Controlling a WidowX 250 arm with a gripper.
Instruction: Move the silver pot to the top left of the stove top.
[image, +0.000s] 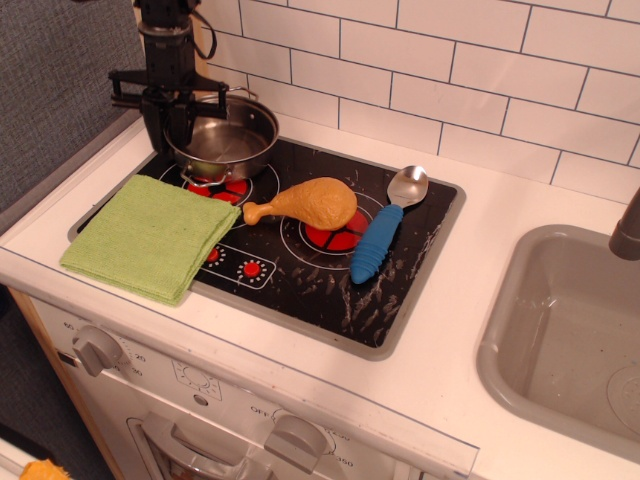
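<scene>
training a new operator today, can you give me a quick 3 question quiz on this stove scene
1. True or false: the silver pot sits at the back left part of the stove top.
2. What lies right next to the chicken leg, on the side nearer the sink?
A. green cloth
B. blue-handled spoon
C. a plate
3. Fill in: the gripper is at the pot's ____ rim.

Key
1. True.
2. B.
3. Left, with the jaws down at the rim; whether they grip it cannot be told.
</scene>
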